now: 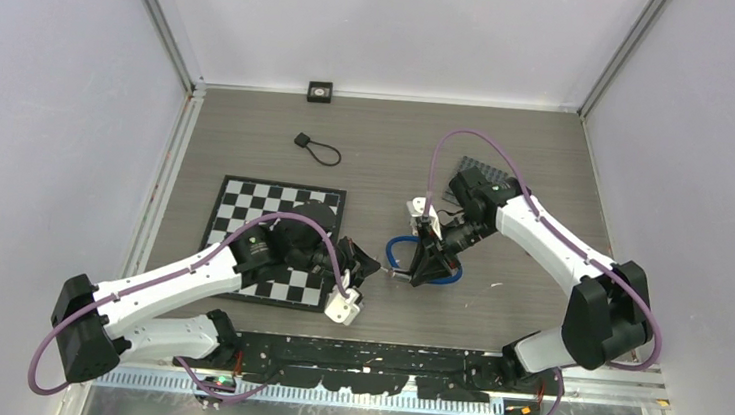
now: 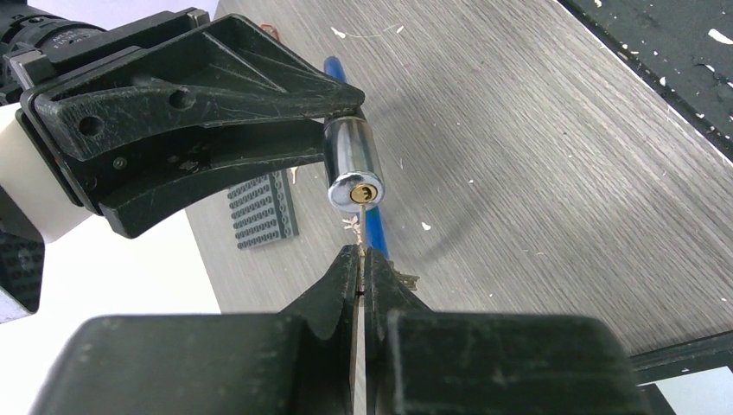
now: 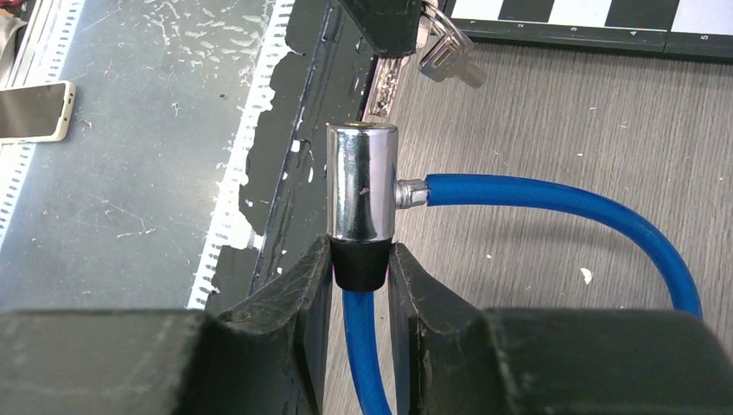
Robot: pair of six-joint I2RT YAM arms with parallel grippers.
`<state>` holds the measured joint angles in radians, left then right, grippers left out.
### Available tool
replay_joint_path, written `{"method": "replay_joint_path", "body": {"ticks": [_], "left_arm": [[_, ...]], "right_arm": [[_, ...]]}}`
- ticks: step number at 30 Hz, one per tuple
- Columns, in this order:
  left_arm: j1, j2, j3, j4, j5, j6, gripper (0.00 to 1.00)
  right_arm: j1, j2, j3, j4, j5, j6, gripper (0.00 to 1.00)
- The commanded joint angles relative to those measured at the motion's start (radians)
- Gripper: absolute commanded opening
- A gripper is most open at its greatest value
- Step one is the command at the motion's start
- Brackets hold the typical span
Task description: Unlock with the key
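A chrome lock cylinder (image 3: 361, 181) with a blue cable (image 3: 553, 194) is held well above the table. My right gripper (image 3: 361, 259) is shut on its black collar, and it shows in the top view (image 1: 431, 258) at table centre. In the left wrist view the brass keyhole face (image 2: 355, 192) points at my left gripper (image 2: 360, 255). That gripper is shut on a thin key, seen edge-on. The key's blade reaches up to the keyhole; how deep it sits I cannot tell. Spare keys (image 3: 449, 56) hang beside the left fingers. The left gripper (image 1: 366, 268) is just left of the lock.
A checkerboard (image 1: 272, 219) lies under the left arm. A small black tag with a loop (image 1: 314, 146) and a black square (image 1: 321, 90) lie at the back. A dark studded plate (image 1: 477, 167) lies behind the right arm. A black rail (image 1: 360, 362) runs along the near edge.
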<state>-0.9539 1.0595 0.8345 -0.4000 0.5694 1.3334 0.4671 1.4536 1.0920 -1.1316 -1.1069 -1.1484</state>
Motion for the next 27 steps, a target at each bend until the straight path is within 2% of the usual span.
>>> {"method": "replay_joint_path", "body": {"ticks": [1, 27], "left_arm": [[-0.003, -0.018, 0.023, 0.039, 0.033, -0.007, 0.00], [-0.003, -0.028, -0.006, 0.019, 0.043, 0.043, 0.00]], "right_arm": [[-0.004, 0.005, 0.037, -0.010, -0.067, 0.009, 0.01], [-0.021, 0.008, 0.040, -0.011, -0.087, 0.017, 0.01]]}}
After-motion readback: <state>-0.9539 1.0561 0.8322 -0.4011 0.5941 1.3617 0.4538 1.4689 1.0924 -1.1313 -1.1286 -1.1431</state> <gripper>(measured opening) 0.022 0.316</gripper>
